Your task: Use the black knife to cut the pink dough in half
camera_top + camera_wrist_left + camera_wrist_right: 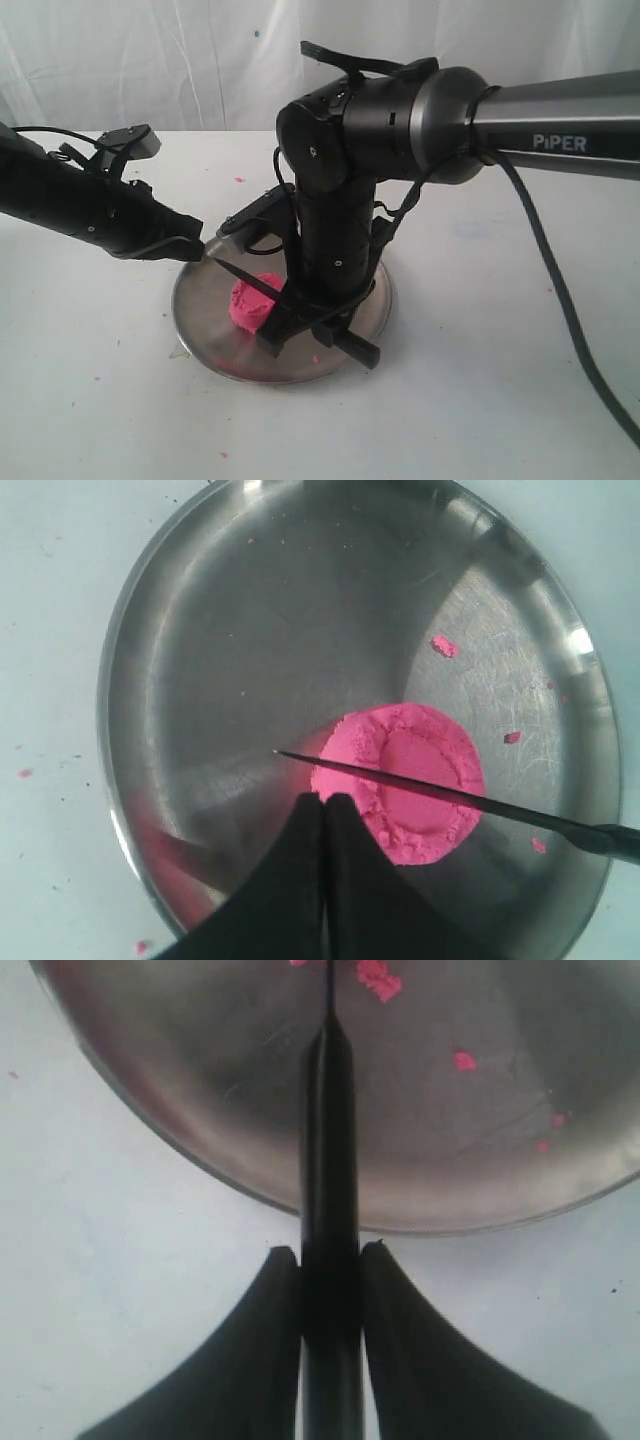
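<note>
Right now your right gripper (328, 1250) has its two fingers clamped on the handle of the black knife (450, 795), one on each side. The handle runs straight out between them — a grip that keeps the blade in line with the wrist, so a push down from the arm goes into the edge and not into a twist. The blade lies across the top of the pink dough (410, 742), close to its middle, with its point reaching just past the lump's edge over bare metal. That line explains the placement: a cut there would give two near-equal pieces. The dough sits as one round squat lump in the steel plate (250, 620), a little off the plate's centre. I see no split in it, so I judge the cut lined up but not made. Whether the edge already presses into the surface I cannot tell.

Your left gripper (322, 802) has its fingers together on nothing. Its tips hang near the knife's point by the plate's rim, well above the plate. My guess is that it is there to take hold of the knife's point end, though contact does not show. A few pink crumbs (443, 646) lie apart on the plate — leave them. The plate rests on the white table (90, 400).
</note>
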Motion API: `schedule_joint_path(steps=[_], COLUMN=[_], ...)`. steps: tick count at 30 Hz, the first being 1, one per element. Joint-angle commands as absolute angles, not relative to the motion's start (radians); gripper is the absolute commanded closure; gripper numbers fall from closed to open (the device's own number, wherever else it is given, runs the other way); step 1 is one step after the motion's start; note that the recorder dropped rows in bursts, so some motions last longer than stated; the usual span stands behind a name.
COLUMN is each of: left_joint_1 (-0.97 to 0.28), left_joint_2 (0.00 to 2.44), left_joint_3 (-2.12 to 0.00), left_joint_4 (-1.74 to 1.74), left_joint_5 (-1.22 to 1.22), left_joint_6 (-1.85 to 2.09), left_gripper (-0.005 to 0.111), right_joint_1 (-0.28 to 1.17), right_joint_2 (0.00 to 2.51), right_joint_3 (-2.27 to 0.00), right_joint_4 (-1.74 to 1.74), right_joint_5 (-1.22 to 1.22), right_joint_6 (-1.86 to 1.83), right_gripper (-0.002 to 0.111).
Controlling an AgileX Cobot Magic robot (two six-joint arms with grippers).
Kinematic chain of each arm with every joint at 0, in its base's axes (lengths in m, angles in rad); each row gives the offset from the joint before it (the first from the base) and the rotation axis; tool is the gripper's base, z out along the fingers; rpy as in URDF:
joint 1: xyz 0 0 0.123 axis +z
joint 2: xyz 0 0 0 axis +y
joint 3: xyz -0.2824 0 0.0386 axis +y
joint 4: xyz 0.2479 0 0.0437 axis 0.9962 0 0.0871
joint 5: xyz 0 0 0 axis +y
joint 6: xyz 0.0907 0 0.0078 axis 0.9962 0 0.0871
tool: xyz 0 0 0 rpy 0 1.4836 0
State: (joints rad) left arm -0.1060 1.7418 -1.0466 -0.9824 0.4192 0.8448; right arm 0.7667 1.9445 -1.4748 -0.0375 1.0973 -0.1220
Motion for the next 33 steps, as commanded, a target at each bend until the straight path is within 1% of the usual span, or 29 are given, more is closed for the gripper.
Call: schedule_joint_path(steps=[1,6,7,8,10,12,18,33], left_joint_1=[-0.106,-0.106,-0.106,-0.106,-0.106,-0.107,-0.171,-0.173], left_joint_2=[1.733,1.733,1.733,1.733,1.733,1.737,1.797,1.908], left_joint_3=[-1.048,-1.057,-1.062,-1.08,-1.094,-1.094,-1.094,-1.098], left_joint_4=[-1.042,-1.11,-1.108,-1.11,-1.114,-1.117,-1.115,-1.136], left_joint_5=[0.45,0.464,0.466,0.478,0.482,0.485,0.44,0.393], left_joint_6=[0.874,0.943,0.943,0.943,0.941,0.94,0.942,0.95], left_gripper=[0.107,0.106,0.105,0.1,0.095,0.095,0.095,0.095], right_joint_1=[0.767,0.767,0.767,0.767,0.767,0.767,0.767,0.767], right_joint_2=[1.947,1.948,1.951,1.951,1.953,1.957,1.957,1.957], right_joint_3=[-1.477,-1.477,-1.477,-1.477,-1.477,-1.477,-1.477,-1.477], right_joint_4=[-0.045,-0.045,-0.045,-0.045,-0.045,-0.045,-0.045,-0.045], right_joint_5=[1.1,1.097,1.097,1.097,1.099,1.1,1.103,1.101], right_joint_6=[-0.128,-0.132,-0.132,-0.132,-0.132,-0.132,-0.128,-0.128], right_gripper=[0.108,0.108,0.108,0.108,0.108,0.108,0.108,0.108])
